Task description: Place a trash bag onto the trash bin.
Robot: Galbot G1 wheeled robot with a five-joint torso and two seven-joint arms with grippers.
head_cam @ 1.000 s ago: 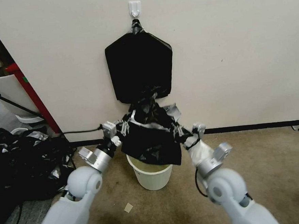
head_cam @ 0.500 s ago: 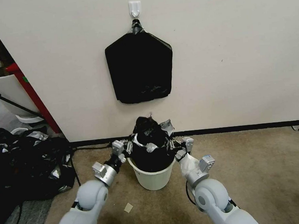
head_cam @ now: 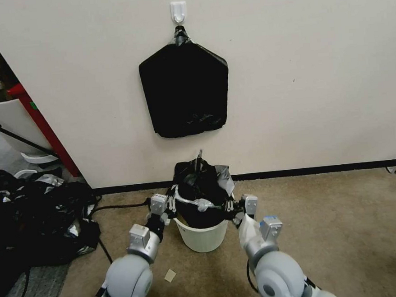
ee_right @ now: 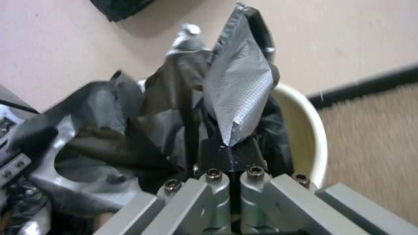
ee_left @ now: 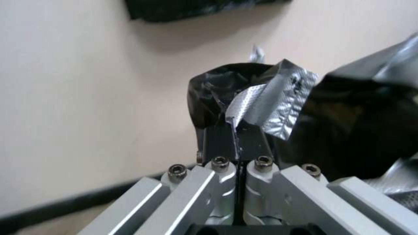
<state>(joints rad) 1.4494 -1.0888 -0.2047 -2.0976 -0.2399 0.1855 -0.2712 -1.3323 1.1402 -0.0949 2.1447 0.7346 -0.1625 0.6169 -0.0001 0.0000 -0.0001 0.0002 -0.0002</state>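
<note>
The trash bin (head_cam: pixel 203 239), small, round and cream-white, stands on the carpet against the wall. The glossy black trash bag (head_cam: pixel 200 190) sits in its mouth and bulges up above the rim. My left gripper (head_cam: pixel 168 207) is at the bin's left rim, shut on the bag's edge. My right gripper (head_cam: pixel 235 207) is at the right rim, shut on the opposite edge. In the left wrist view the left gripper (ee_left: pixel 237 130) pinches black film (ee_left: pixel 348 120) with a grey patch. In the right wrist view the right gripper (ee_right: pixel 231 150) clamps the bag (ee_right: pixel 165 124) beside the bin's rim (ee_right: pixel 305 124).
A flat black bundle (head_cam: pixel 185 90) hangs from a wall hook straight above the bin. A heap of black plastic (head_cam: pixel 31 219) covers the floor at the left, with a larger white tub (head_cam: pixel 1 119) and a red post (head_cam: pixel 45 127) behind it. A paper scrap (head_cam: pixel 170 275) lies on the carpet.
Both grippers have come down and inward with the bag. It hung spread above the bin a second ago and now sits bunched in the bin's mouth.
</note>
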